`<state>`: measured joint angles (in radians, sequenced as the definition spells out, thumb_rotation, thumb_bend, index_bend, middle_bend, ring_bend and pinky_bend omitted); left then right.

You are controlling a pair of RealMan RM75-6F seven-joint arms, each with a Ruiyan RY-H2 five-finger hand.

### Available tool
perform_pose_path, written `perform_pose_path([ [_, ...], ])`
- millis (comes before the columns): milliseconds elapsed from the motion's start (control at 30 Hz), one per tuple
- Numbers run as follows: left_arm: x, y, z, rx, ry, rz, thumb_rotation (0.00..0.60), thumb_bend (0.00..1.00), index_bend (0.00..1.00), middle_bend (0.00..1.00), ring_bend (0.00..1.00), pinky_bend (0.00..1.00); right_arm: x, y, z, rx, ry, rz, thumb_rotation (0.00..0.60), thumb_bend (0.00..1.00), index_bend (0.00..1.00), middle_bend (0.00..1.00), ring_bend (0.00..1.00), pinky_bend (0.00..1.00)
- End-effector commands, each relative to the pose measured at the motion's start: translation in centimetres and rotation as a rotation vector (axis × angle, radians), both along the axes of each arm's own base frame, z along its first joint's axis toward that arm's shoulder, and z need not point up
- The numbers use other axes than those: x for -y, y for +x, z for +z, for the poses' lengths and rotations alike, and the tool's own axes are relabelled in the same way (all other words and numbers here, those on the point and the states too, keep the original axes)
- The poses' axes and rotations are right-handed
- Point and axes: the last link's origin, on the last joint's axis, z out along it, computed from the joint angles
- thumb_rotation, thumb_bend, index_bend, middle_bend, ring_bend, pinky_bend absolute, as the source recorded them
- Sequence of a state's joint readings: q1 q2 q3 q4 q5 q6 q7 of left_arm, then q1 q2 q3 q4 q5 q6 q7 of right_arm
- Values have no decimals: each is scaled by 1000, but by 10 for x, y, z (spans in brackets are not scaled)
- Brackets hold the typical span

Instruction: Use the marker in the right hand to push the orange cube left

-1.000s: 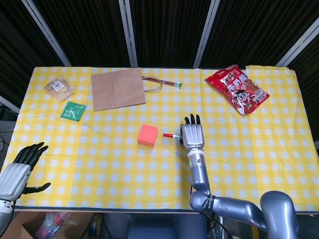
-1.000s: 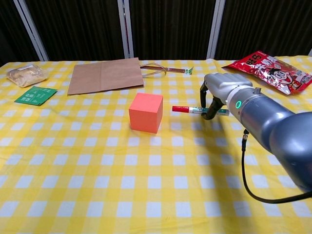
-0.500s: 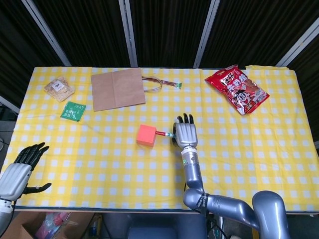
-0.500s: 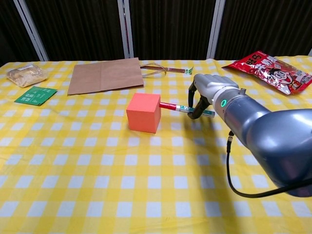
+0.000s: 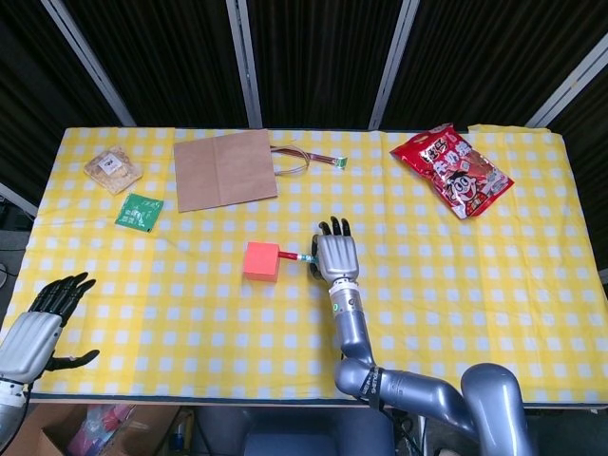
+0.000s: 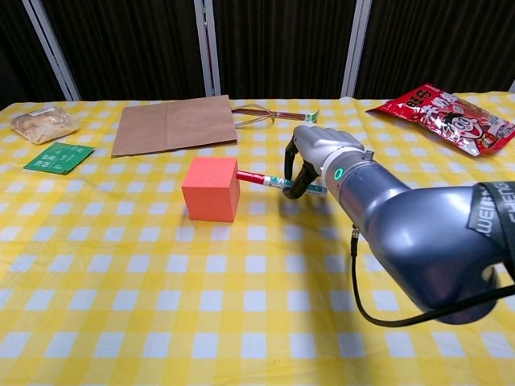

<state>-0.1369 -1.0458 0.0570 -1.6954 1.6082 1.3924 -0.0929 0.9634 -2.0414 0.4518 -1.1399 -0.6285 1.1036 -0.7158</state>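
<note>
1. Orange cube (image 6: 210, 189) mid-table on yellow checked cloth (image 5: 475, 285), below brown paper bag (image 5: 224, 169).
2. Red-capped marker (image 6: 273, 181) gripped in right hand (image 6: 315, 158), fingers curled round barrel, tip on cube's right face, near its far top corner.
3. Left hand (image 5: 43, 318) at near-left table edge, fingers spread, holding nothing.
4. Risk: off-centre contact, so cube likely yaws and tip slips off.
5. Risk: thin barrel may rotate in grip under load.

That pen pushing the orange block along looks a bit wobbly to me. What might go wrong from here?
The marker meets the orange cube near its upper right edge, so the cube may twist or the tip may slide off. The right hand holds the marker around its middle, so it could pivot in the grip. Pushed much further left, the cube heads toward the green packet.
</note>
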Motion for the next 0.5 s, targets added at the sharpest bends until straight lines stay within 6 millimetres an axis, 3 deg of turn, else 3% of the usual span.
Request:
perform_pose_path([
  [33, 0, 0, 0, -1, 0, -2, 600, 0, 0, 0, 0, 0, 0, 5, -3, 9, 5, 6, 600, 604, 668, 202, 9, 0],
  [500, 0, 0, -1, -7, -2, 0, 600, 0, 0, 0, 0, 0, -13, 32, -17, 36, 34, 60, 600, 604, 668, 202, 9, 0],
])
